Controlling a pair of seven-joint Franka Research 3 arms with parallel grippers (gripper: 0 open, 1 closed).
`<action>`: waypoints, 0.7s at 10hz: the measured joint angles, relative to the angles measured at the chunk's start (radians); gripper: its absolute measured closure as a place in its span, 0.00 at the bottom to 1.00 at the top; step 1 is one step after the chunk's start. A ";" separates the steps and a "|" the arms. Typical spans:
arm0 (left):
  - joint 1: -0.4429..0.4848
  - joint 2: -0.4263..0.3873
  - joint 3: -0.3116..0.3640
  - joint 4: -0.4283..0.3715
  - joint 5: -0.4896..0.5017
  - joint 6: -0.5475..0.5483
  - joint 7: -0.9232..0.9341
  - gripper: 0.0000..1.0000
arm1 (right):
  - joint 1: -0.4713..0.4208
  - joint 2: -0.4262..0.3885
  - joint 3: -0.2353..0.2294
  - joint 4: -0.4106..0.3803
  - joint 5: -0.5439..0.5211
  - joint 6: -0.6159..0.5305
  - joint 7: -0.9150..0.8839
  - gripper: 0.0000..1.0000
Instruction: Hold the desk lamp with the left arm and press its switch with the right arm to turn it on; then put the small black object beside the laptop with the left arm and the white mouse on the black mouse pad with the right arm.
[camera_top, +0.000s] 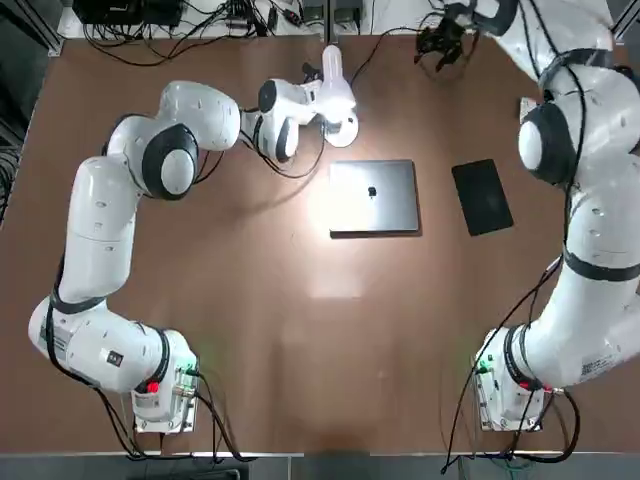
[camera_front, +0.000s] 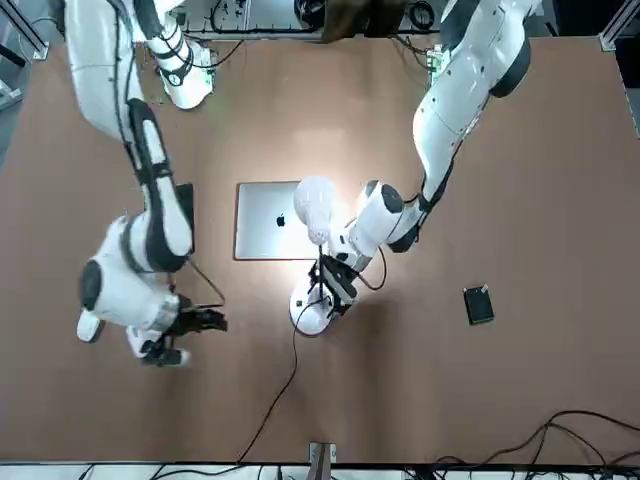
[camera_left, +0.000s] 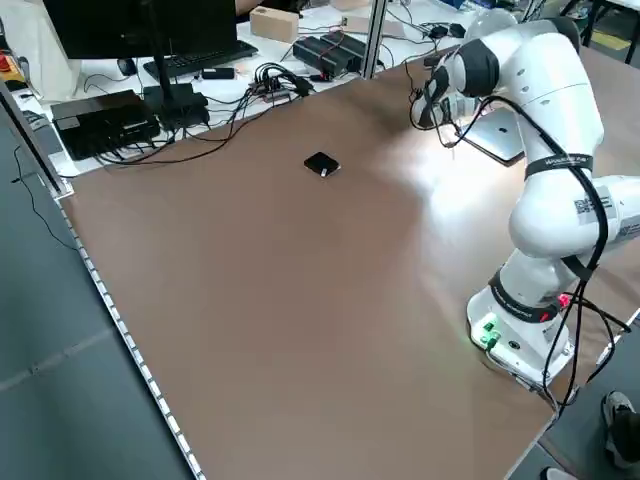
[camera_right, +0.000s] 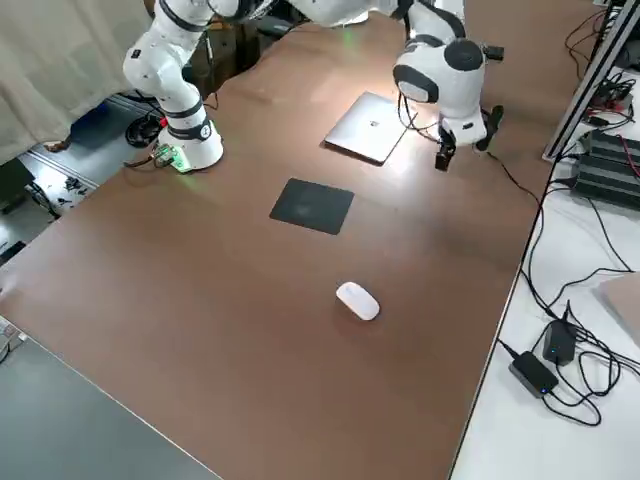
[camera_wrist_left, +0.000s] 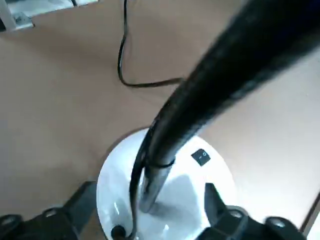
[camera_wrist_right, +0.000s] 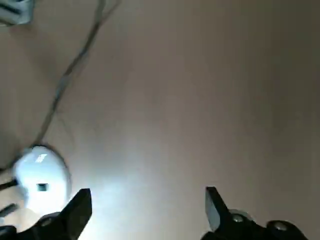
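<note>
The desk lamp (camera_front: 312, 205) stands just beyond the laptop (camera_top: 373, 196), lit, with a bright patch on the table around it. My left gripper (camera_wrist_left: 149, 200) is open low over the lamp's round base (camera_wrist_left: 120, 185), a finger on each side of the neck and clear of it. My right gripper (camera_top: 440, 45) hangs open above bare table at the far edge, right of the lamp. The small black object (camera_front: 478, 304) lies far out on my left. The white mouse (camera_right: 357, 300) lies far out on my right, beyond the black mouse pad (camera_top: 482, 196).
The lamp's thin black cord (camera_front: 275, 395) trails over the far table edge. Cables and power bricks (camera_right: 535, 370) lie on the white bench beyond that edge. A monitor and black boxes (camera_left: 110, 115) stand past the table's far edge.
</note>
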 joint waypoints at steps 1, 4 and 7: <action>0.016 -0.021 0.000 -0.006 0.000 -0.071 -0.031 0.00 | -0.057 -0.002 -0.024 -0.003 -0.040 -0.016 -0.042 0.00; 0.093 -0.152 -0.001 -0.077 0.000 -0.289 -0.086 0.00 | -0.244 -0.001 -0.054 -0.015 -0.109 -0.067 -0.142 0.00; 0.165 -0.305 0.001 -0.095 0.000 -0.637 -0.237 0.00 | -0.336 0.005 -0.066 -0.030 -0.239 0.012 -0.148 0.00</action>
